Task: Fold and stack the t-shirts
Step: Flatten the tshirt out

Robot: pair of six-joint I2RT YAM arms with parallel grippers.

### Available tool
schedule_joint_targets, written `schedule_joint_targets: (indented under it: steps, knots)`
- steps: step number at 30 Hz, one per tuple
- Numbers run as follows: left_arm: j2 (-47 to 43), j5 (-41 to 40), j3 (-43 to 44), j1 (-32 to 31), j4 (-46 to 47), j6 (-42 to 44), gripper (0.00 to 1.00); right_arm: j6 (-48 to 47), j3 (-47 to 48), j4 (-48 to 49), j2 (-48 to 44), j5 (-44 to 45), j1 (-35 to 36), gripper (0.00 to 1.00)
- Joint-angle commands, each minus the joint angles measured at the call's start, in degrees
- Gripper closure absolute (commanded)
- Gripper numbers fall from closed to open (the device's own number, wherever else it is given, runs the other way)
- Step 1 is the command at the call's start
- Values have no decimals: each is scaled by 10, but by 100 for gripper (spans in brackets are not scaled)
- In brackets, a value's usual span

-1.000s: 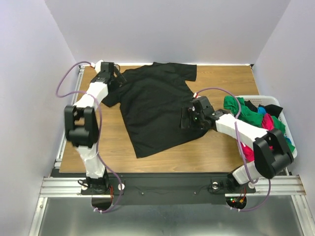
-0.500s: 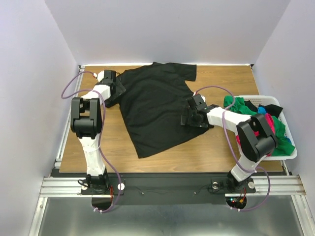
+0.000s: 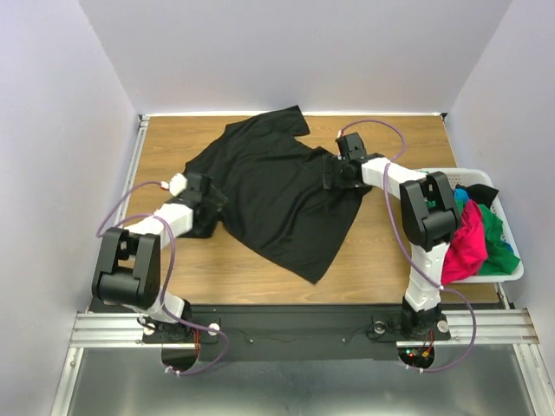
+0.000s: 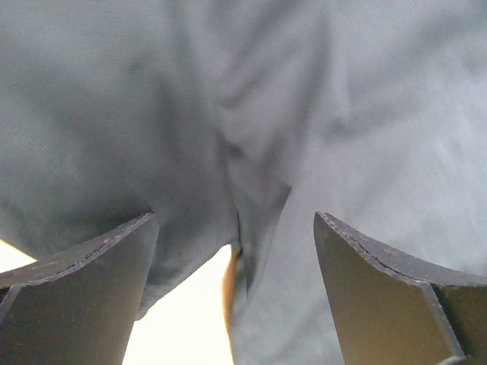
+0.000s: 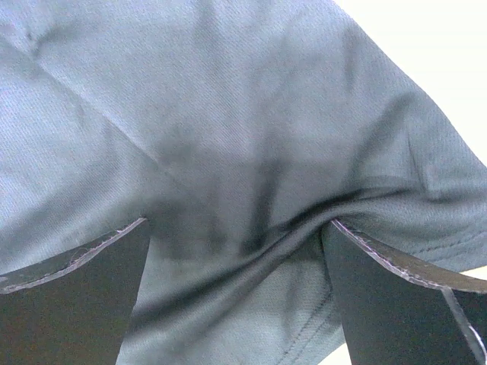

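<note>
A large black t-shirt [image 3: 277, 199] lies spread at a slant across the wooden table [image 3: 390, 251]. My left gripper [image 3: 206, 208] sits low at the shirt's left edge. In the left wrist view it is open [image 4: 236, 251], with a fold of black cloth [image 4: 228, 91] and a strip of bright table between its fingers. My right gripper [image 3: 336, 173] is at the right corner of the shirt's bottom hem. It is open too [image 5: 236, 243], with a ridge of the black cloth [image 5: 228, 91] running from one finger to the other. Green [image 3: 492, 227], magenta-pink [image 3: 464, 247], blue [image 3: 460, 197] and black [image 3: 482, 192] t-shirts are heaped at the right.
The heaped shirts fill a white plastic basket [image 3: 513, 270] at the table's right edge. Purple cables loop from both arms. Grey walls close in the table on the left, far and right sides. Bare wood shows near the front edge and at the far right.
The left gripper has come from the far left corner down to the table's left middle. The right gripper has moved farther away. The black shirt has shifted and turned with them.
</note>
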Motion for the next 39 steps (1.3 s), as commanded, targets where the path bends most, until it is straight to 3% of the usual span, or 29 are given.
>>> schedule_joint_targets:
  steps: [1, 9, 14, 21, 26, 32, 39]
  knots:
    - [17, 49, -76, -86, -69, -136, 4, -73, 53, -1, 62, -31, -7, 0]
    - [-32, 60, -132, -248, -90, -299, 4, -112, 155, -13, 155, -31, -39, 0]
    - [-30, 74, -117, -315, -99, -319, 4, -126, 215, -26, 190, -23, -56, 0]
    - [-46, 36, -55, -366, -190, -327, 4, -152, 243, -49, 186, -1, -65, 0]
    - [-124, -40, 16, -381, -301, -327, 4, -141, 233, -58, 99, 26, -64, 0]
    - [-217, -78, -8, -381, -362, -352, 3, -71, 169, -71, -19, 38, -65, 0]
    - [-304, -35, -76, -379, -400, -369, 3, 65, -45, -72, -210, 34, -63, 0]
